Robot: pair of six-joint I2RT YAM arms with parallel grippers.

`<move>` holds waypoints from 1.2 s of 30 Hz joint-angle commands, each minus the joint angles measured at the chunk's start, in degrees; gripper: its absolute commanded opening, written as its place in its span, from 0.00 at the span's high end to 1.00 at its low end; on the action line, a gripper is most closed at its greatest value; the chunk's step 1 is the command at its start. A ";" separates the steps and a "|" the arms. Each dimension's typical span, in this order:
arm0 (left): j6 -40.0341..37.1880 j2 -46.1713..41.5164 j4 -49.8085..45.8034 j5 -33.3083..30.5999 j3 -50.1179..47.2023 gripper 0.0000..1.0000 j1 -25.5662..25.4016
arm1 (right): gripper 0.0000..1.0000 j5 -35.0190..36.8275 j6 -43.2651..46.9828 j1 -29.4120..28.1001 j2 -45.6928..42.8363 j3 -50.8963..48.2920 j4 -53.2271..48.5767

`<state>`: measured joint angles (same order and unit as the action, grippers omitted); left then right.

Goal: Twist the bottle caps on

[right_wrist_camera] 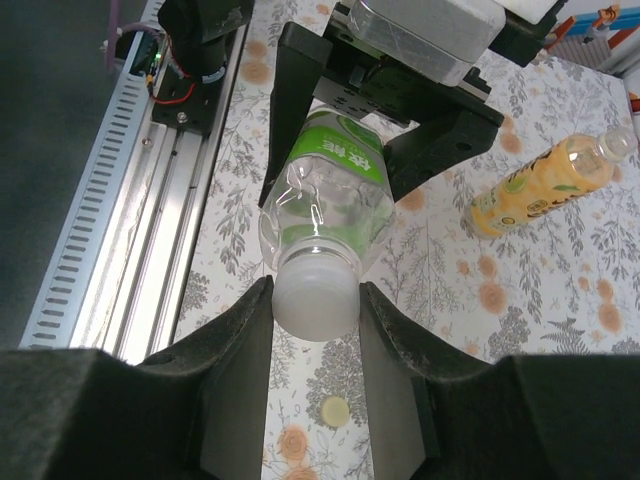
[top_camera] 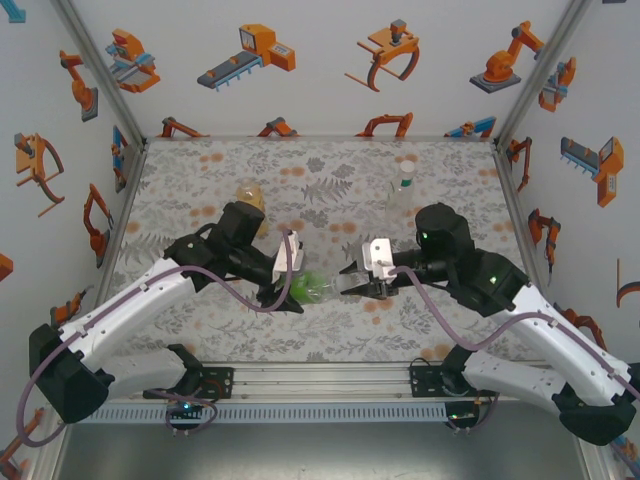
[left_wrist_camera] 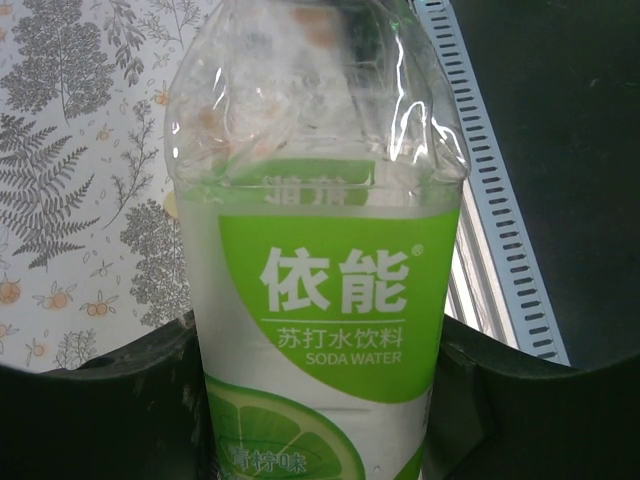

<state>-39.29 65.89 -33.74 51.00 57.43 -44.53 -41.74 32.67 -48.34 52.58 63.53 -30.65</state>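
The slim clear bottle (top_camera: pixel 315 289) with a green-white label (left_wrist_camera: pixel 330 300) is held level above the table between the two arms. My left gripper (top_camera: pixel 295 285) is shut on its labelled body, with a dark finger on each side (left_wrist_camera: pixel 100 400). A white cap (right_wrist_camera: pixel 315 300) sits on the bottle's neck, and my right gripper (right_wrist_camera: pixel 315 315) is shut on that cap, both pads touching it. In the top view the right gripper (top_camera: pixel 353 287) meets the bottle's mouth end. A yellow-green cap (right_wrist_camera: pixel 334 410) lies on the table below. The amber-yellow bottle (right_wrist_camera: pixel 545 185) stands upright.
The amber bottle (top_camera: pixel 250 195) stands behind the left arm. A clear bottle (top_camera: pixel 403 192) stands upright at the back right. The slotted metal rail (right_wrist_camera: pixel 120 190) runs along the table's near edge. Patterned walls enclose the table.
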 commanded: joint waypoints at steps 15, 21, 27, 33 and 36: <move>-4.06 -2.18 2.12 9.76 2.07 1.00 -0.27 | 1.00 -2.60 -4.41 -1.06 -0.37 -1.28 5.07; -0.06 -4.30 7.53 0.56 0.08 1.00 -0.28 | 1.00 0.80 -15.82 -0.99 0.46 -2.71 10.13; 2.17 -6.95 12.96 -4.70 -2.80 1.00 -0.23 | 1.00 6.03 -32.22 -1.05 -1.41 -8.47 21.24; 2.78 -7.36 14.96 -5.05 -3.79 1.00 -0.22 | 1.00 14.93 -52.43 -1.05 -2.73 -14.21 33.38; 3.73 -7.88 16.82 -6.90 -4.53 1.00 -0.26 | 1.00 20.31 -63.96 -1.04 -3.04 -17.10 39.64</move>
<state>-37.01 59.20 -25.56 42.13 52.97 -43.77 -28.62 -14.96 -48.88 48.34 49.45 -1.13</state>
